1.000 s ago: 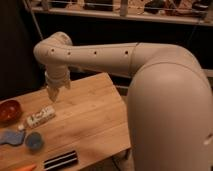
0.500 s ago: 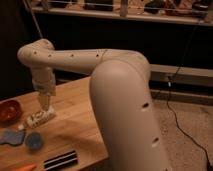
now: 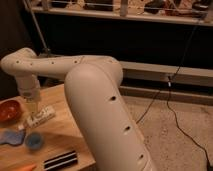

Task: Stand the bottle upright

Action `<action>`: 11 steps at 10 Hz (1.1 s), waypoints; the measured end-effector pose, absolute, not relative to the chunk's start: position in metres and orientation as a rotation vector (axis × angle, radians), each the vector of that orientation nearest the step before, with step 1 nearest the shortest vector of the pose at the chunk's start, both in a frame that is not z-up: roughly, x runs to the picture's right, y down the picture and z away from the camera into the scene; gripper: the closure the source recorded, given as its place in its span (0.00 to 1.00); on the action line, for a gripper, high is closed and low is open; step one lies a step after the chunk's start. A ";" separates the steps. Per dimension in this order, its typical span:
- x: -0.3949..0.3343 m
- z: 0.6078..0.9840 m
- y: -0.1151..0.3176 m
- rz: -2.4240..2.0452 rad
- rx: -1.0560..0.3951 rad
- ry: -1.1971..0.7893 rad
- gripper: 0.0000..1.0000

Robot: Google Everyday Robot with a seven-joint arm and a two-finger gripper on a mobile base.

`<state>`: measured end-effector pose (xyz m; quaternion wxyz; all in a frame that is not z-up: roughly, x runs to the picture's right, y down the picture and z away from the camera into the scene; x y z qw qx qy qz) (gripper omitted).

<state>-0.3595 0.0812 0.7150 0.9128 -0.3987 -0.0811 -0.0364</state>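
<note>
The bottle [image 3: 42, 117] is small and whitish with dark marks on its label. It lies on its side on the wooden table [image 3: 60, 131], just right of the red bowl [image 3: 10, 110]. My gripper [image 3: 33, 109] hangs from the white arm directly over the bottle's left part. The gripper's tip blends with the bottle, so contact cannot be made out.
A round blue disc [image 3: 34, 141] and a pale blue flat piece [image 3: 10, 137] lie at the table's front left. A black-and-white striped flat piece [image 3: 60, 160] lies near the front edge. My large white arm [image 3: 100, 115] covers the table's right side. A cable [image 3: 172, 105] runs over the floor.
The arm has swung left and lowered; the gripper has come down a little. The bottle has not visibly moved.
</note>
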 end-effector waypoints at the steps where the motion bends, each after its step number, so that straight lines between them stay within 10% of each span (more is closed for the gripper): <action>1: -0.357 0.717 0.080 -0.072 -0.819 -0.163 0.35; 11: -0.407 0.736 0.070 -0.175 -0.650 -0.332 0.35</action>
